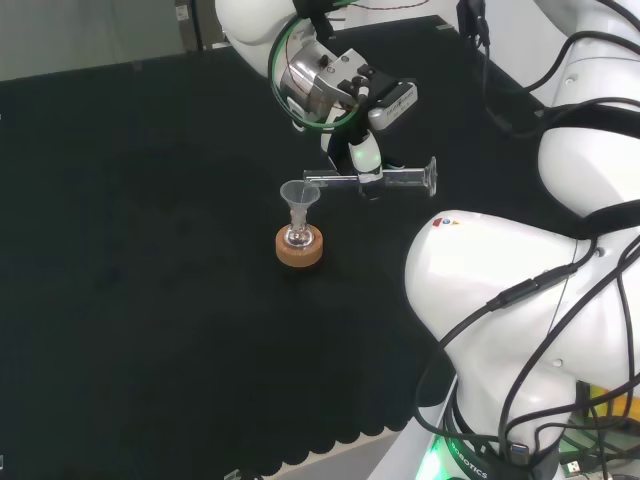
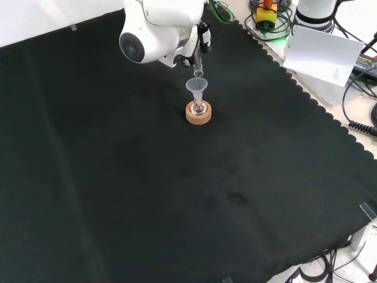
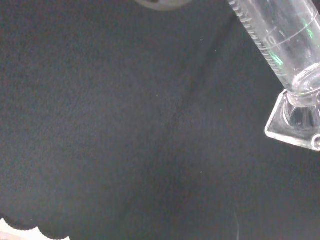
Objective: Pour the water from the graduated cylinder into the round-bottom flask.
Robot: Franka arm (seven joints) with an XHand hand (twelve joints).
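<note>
A small round-bottom flask (image 1: 297, 239) sits in a cork ring stand (image 1: 300, 249) with a clear funnel (image 1: 299, 196) in its neck. The hand (image 1: 362, 160) is shut on the graduated cylinder (image 1: 385, 180), which lies about level, its mouth over the funnel's rim and its foot pointing right in the head view. In the front view the cylinder's mouth (image 2: 198, 72) hangs just above the funnel (image 2: 197, 87) and the cork stand (image 2: 198, 114). The wrist view gives the cylinder's tube (image 3: 280, 40) and clear foot (image 3: 295, 122) close up.
Black cloth (image 2: 177, 194) covers the bench, its scalloped edge (image 2: 318, 109) running down the front view's right. Cables and a white sheet (image 2: 324, 53) lie beyond that edge. The arm's white links (image 1: 520, 300) stand at the head view's right.
</note>
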